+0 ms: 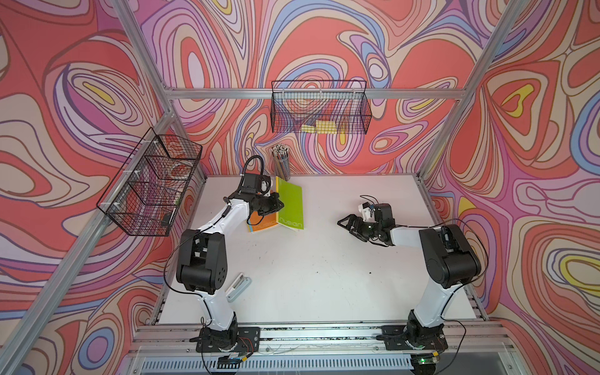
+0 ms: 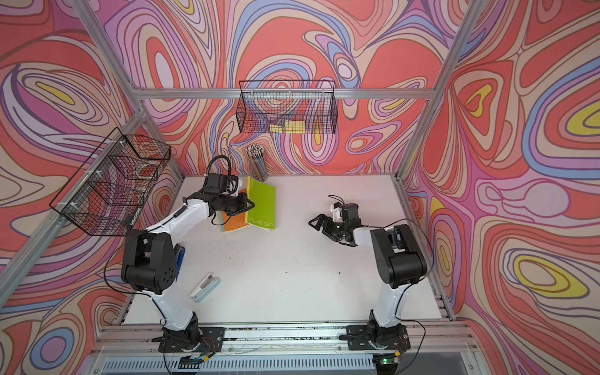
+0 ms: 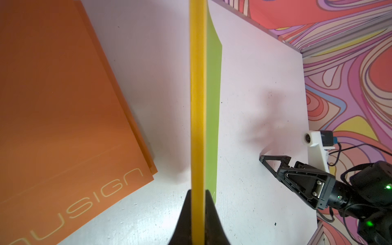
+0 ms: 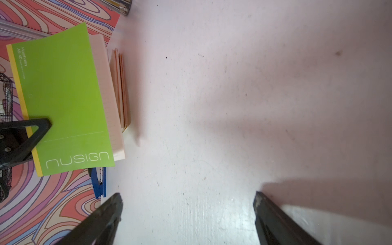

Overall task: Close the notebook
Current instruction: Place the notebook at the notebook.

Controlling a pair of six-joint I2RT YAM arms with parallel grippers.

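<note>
The notebook (image 1: pixel 290 204) has a green cover with a yellow spine strip and stands at the table's back left. Its cover (image 4: pixel 63 101) is raised with the cream lined pages (image 4: pixel 110 106), which hang close behind it. My left gripper (image 1: pixel 279 205) is shut on the yellow edge (image 3: pixel 198 106); a black finger shows on each side in the left wrist view, around my left gripper (image 3: pixel 198 192). My right gripper (image 1: pixel 344 223) hovers open over bare table right of the notebook, nothing between its fingers (image 4: pixel 114 203).
An orange notebook (image 1: pixel 259 222) lies flat just left of the green one. A cup of pencils (image 1: pixel 281 162) stands behind them. A pale stapler (image 1: pixel 238 286) lies near the left arm's base, with a blue stapler (image 4: pixel 98 182) nearby. Wire baskets (image 1: pixel 319 110) (image 1: pixel 149 185) hang on the walls.
</note>
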